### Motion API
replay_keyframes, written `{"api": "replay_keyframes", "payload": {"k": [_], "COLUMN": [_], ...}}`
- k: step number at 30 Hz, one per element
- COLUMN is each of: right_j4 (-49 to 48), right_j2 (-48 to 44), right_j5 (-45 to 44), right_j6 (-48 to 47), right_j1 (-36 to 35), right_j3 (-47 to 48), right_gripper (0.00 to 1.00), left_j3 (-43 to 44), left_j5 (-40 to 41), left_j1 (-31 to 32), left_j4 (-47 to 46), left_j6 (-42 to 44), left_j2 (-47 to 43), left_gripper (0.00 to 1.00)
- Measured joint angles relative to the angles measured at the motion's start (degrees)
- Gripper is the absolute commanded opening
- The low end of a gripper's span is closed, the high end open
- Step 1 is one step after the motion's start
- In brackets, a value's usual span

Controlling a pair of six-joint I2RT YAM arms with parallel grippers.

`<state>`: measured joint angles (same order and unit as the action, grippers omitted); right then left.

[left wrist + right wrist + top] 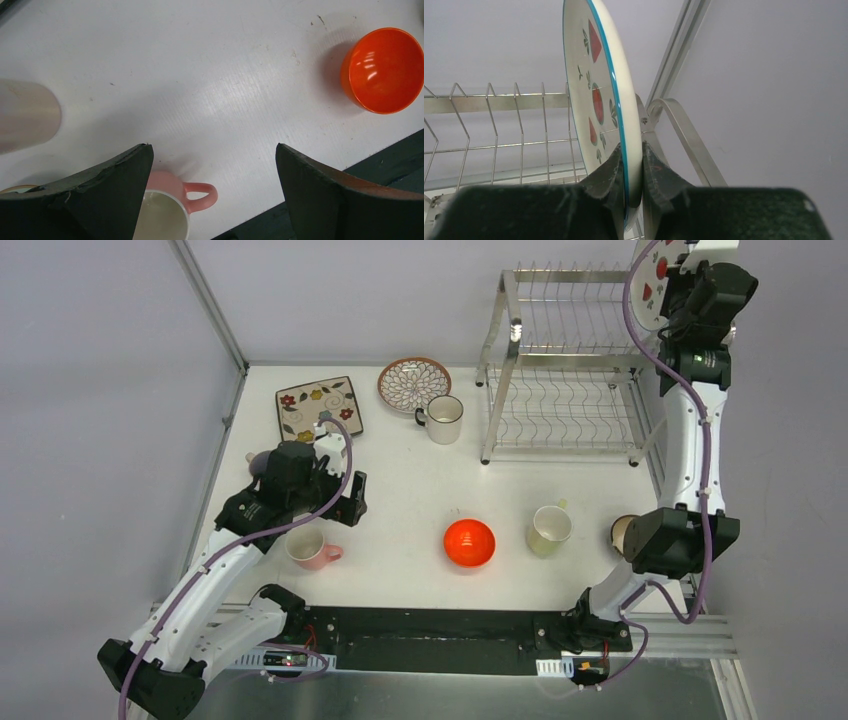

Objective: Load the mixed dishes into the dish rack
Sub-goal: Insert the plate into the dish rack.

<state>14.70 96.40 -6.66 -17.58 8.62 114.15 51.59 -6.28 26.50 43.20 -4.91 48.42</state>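
My right gripper (630, 150) is shut on the rim of the strawberry plate (599, 95) and holds it upright, edge-on, above the right end of the dish rack's (565, 370) upper shelf; from above, the right gripper (668, 302) and the strawberry plate (655, 280) are at the top right. My left gripper (214, 150) hangs open over the table, with the pink cup (165, 210) under its left finger. On the table stand the pink cup (312, 550), a red-orange bowl (469, 542), a pale yellow-green cup (549, 530), a white cup (443, 419), a floral rectangular plate (318, 408) and a brown-petal round plate (413, 383).
A dark brown bowl (620, 532) is partly hidden behind my right arm's elbow. The rack's wire tines (494, 125) run to the left of the held plate, and a rack corner post (684, 130) stands right behind it. The black base strip (430, 640) lines the near edge.
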Motion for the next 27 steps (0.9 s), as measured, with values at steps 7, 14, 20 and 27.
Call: {"api": "replay_keyframes", "payload": {"k": [7,14,20,27], "right_j4": [-5.33,-8.33,-9.77,-9.70], "right_j2": [-2.54,-5.31,-8.66,-10.51], "right_j5": [0.70,1.07,0.66,0.63], "right_j6": [-0.50,-0.55,-0.31,1.07], "right_j1": [0.02,0.09,0.76,0.90], "right_j3": [-5.97,-10.56,-12.63,-12.55], "right_gripper": [0.03,0.28,0.41,0.65], "left_j3": [0.00,0.00,0.00,0.00], "left_j5": [0.20,0.22,0.24,0.22], "left_j1": [0.00,0.00,0.00,0.00], "left_j4": [0.00,0.00,0.00,0.00], "left_j6": [0.02,0.02,0.02,0.02], "left_j2": [0.22,0.31,0.31,0.31], "left_gripper": [0.98,0.98,0.98,0.98]}}
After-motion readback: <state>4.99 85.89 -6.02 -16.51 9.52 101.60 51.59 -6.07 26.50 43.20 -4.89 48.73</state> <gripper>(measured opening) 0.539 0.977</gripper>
